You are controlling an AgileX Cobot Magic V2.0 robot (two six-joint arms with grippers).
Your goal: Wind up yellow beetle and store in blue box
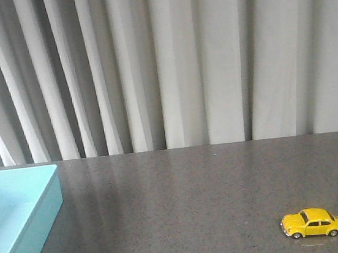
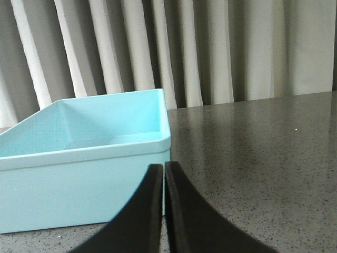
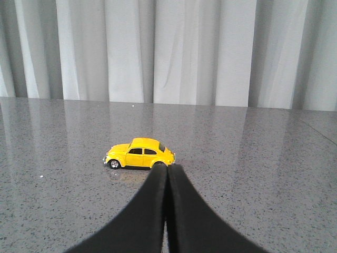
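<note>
Fingers on both arms were pressed together, empty: the left gripper (image 2: 164, 169) faced the blue box (image 2: 89, 150), the right gripper (image 3: 168, 171) the yellow beetle (image 3: 139, 153) standing on the table (image 1: 185, 205). Nothing seemed begun; next, the right needed to part and reach.

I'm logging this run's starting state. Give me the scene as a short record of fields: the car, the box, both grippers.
yellow beetle: on its wheels on the table, front-view right, untouched
blue box: front-view left, nothing visible inside, partly out of frame
left gripper: shut, empty, facing the box
right gripper: shut, empty, facing the beetle
backdrop: grey curtain
</note>
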